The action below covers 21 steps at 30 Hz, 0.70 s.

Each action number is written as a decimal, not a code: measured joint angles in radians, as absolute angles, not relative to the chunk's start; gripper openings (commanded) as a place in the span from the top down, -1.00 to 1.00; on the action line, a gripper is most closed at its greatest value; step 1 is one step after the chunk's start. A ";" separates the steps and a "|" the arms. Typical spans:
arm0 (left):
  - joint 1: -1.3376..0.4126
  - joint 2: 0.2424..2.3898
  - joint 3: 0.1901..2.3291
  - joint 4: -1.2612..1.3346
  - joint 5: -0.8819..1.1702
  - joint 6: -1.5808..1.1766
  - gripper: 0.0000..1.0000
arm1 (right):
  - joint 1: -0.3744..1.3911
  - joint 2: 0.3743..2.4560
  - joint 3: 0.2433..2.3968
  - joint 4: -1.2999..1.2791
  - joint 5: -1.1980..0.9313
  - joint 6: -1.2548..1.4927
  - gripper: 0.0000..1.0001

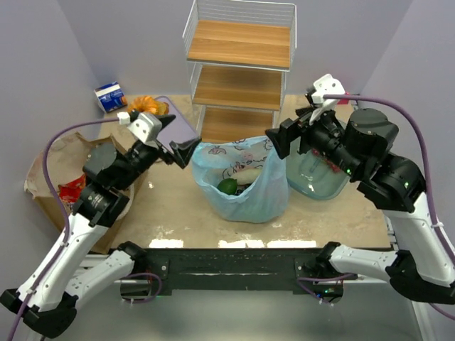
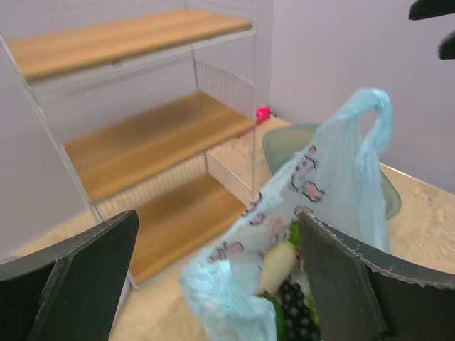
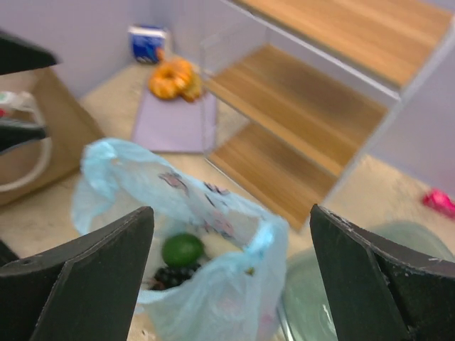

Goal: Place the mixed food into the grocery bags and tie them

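Thin blue plastic bag (image 1: 257,200) mid-counter, toward the near edge, mouth gaping, handle loops (image 2: 375,117) poking up. Inside: a green fruit (image 1: 227,186), a pale oblong fruit (image 2: 279,264), dark grapes (image 2: 298,316).

Left gripper (image 1: 179,142) spread wide and empty, just beside the bag's left side. Right gripper (image 1: 279,138) likewise spread and empty, near its right side.

Flimsy, slick film, likely to slump and slide under a push. Light overall, bottom-weighted by the fruit. Best taken high on the loops, one per gripper, not by the printed sidewall.

Brown paper bag (image 1: 46,170) at the counter's left edge, stiffer, seemingly with a red packet (image 1: 71,190) inside. Green bowl (image 1: 316,181) just beside the blue bag, on its right.
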<state>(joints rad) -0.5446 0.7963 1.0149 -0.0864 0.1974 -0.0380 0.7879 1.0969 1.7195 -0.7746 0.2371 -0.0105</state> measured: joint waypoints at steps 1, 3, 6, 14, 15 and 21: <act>-0.524 0.814 1.045 -0.072 0.204 -0.027 -1.00 | 0.788 1.105 1.737 -0.754 0.186 -0.022 -0.90; -0.457 0.862 1.085 -0.053 0.227 -0.022 -1.00 | 0.787 1.134 1.756 -0.711 0.078 -0.043 -0.90; -0.293 0.953 1.109 -0.025 0.287 -0.055 -1.00 | 0.788 1.213 1.760 -0.660 -0.070 -0.062 -0.89; -0.069 1.008 0.946 0.034 0.427 -0.159 -1.00 | 0.917 1.489 1.759 -0.624 -0.234 -0.163 -0.91; -0.055 1.009 0.940 0.041 0.444 -0.168 -1.00 | 0.930 1.511 1.759 -0.622 -0.250 -0.178 -0.92; -0.006 1.009 0.920 0.127 0.531 -0.228 -1.00 | 0.942 1.556 1.759 -0.572 -0.288 -0.253 -0.92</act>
